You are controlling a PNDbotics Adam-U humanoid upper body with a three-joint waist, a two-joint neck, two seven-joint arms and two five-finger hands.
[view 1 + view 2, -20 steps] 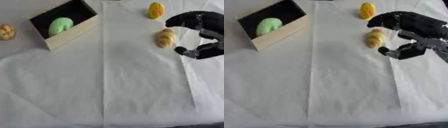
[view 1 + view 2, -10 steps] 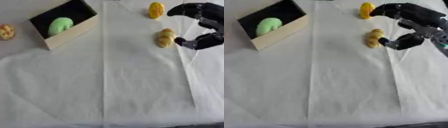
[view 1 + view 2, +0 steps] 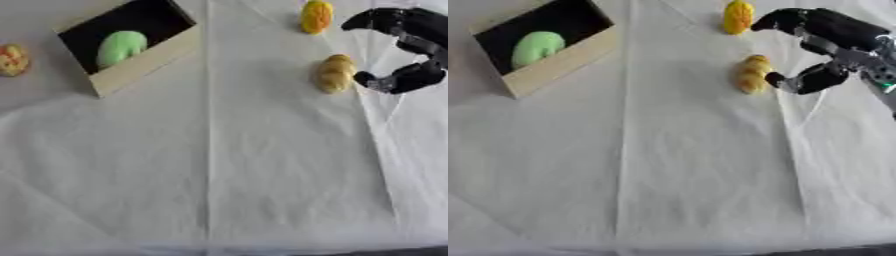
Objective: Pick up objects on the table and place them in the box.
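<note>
A tan, lumpy bread-like piece (image 3: 334,73) lies on the white cloth at the right. My right hand (image 3: 833,37) hovers just right of it, fingers curved above and thumb below, spread apart and holding nothing. A yellow-orange fruit (image 3: 316,16) lies at the far edge, close to the fingertips. The box (image 3: 149,59) with tan walls and a black inside stands at the upper left and holds a green object (image 3: 121,46). An orange-and-red piece (image 3: 12,59) lies left of the box. My left hand shows in no view.
A white creased cloth (image 3: 219,165) covers the table, with a long fold down the middle. Its near edge runs along the bottom of both views.
My right hand has moved away toward the far edge and is still beside the tan piece. The whole picture has shifted a little.
</note>
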